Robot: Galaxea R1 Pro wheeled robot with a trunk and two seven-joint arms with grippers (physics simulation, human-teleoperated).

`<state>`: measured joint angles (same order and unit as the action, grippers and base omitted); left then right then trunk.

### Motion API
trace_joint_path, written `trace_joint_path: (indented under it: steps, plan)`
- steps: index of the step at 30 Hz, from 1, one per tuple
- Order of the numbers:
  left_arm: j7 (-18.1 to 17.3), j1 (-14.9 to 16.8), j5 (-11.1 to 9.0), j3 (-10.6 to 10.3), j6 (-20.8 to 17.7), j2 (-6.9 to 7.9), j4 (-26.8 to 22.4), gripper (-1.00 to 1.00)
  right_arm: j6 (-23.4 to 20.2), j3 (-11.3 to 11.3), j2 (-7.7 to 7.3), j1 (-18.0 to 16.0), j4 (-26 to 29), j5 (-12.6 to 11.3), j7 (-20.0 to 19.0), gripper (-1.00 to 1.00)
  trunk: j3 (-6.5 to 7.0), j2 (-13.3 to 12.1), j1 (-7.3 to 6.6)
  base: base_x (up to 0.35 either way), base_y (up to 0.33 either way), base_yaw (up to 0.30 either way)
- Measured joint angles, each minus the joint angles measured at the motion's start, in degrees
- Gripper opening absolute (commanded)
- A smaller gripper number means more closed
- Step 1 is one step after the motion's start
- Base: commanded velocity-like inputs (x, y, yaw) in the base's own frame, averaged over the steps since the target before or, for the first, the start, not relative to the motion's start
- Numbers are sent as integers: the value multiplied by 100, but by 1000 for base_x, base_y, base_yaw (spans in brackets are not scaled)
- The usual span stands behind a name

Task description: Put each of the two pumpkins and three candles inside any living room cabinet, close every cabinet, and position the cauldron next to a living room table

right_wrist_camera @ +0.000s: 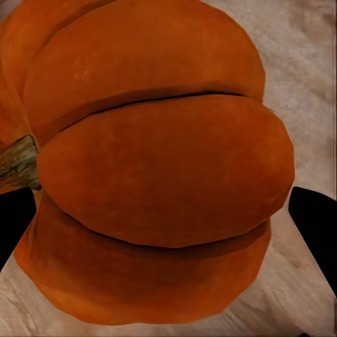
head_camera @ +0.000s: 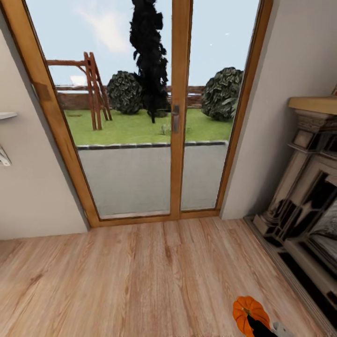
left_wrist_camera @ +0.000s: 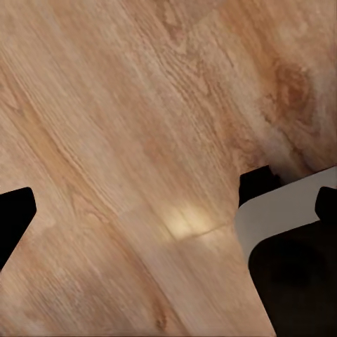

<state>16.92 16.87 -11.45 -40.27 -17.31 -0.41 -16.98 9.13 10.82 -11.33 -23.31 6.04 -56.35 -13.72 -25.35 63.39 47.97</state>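
Orange fills most of the right wrist view: a pumpkin (right_wrist_camera: 154,168) sits between the two dark fingertips (right_wrist_camera: 316,225) of the right gripper (right_wrist_camera: 165,232), which stand one on each side of it and press against its ribs. Its brown stem (right_wrist_camera: 17,163) points sideways, to one edge of this view. In the head view the same pumpkin (head_camera: 249,312) shows low at the right, held above the wooden floor (head_camera: 131,281) by the right gripper (head_camera: 255,323), whose dark finger lies across it.

The left gripper (left_wrist_camera: 140,210) hangs over the bare floor (left_wrist_camera: 126,112). Its dark fingertips (left_wrist_camera: 14,217) are far apart, with nothing between them. A white and black part of the robot (left_wrist_camera: 295,246) is seen near one fingertip.

Ahead of the robot is a glass door (head_camera: 140,117) in a light wooden frame, with a garden behind it. At the right stands a fireplace (head_camera: 304,196), close to the wall.
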Motion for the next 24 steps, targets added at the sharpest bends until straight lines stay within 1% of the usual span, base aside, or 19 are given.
trace_joint_path:
  steps: [5, 8, 11, 13, 15, 19, 23, 24]
  plan:
    - [-8, -38, -17, 6, 742, -17, 536, 100, 0, 1, 0, 0, 0, 0, 0, -100, -20, 0, 0, 0, 0, -255]
    - [-9, -43, -10, 7, 955, -20, 714, 100, 0, 1, 0, 0, 0, 0, 0, -100, -31, 0, 0, 0, 0, -255]
    - [-9, -44, -20, 13, 1004, 3, 753, 100, 0, 1, 0, 0, 0, 3, 0, -100, -44, 0, 0, 0, 0, -255]
    - [-10, -43, -31, 24, 1013, 56, 761, 100, 0, 1, 0, 0, 0, 5, 0, -100, -52, 0, 0, 0, 0, -256]
    - [-8, -57, -39, 32, 1017, 76, 804, 100, 0, 1, 0, 0, 0, 7, 0, -100, -61, 0, 0, 0, 0, -254]
    - [-6, -67, -29, 29, 1019, 72, 1083, 100, 13, 4, 0, 0, 0, 8, -2, -100, -81, 0, 0, 0, 0, -251]
    - [-4, -75, -28, 28, 1022, 79, 1175, 100, 18, 13, 0, 0, 1, 29, -3, -100, -101, 0, 0, 0, 0, -249]
    - [-4, -76, -27, 27, 1023, 80, 1182, 100, 18, 14, -4, 0, 1, 78, -2, -100, -107, 0, 0, 0, 0, -240]
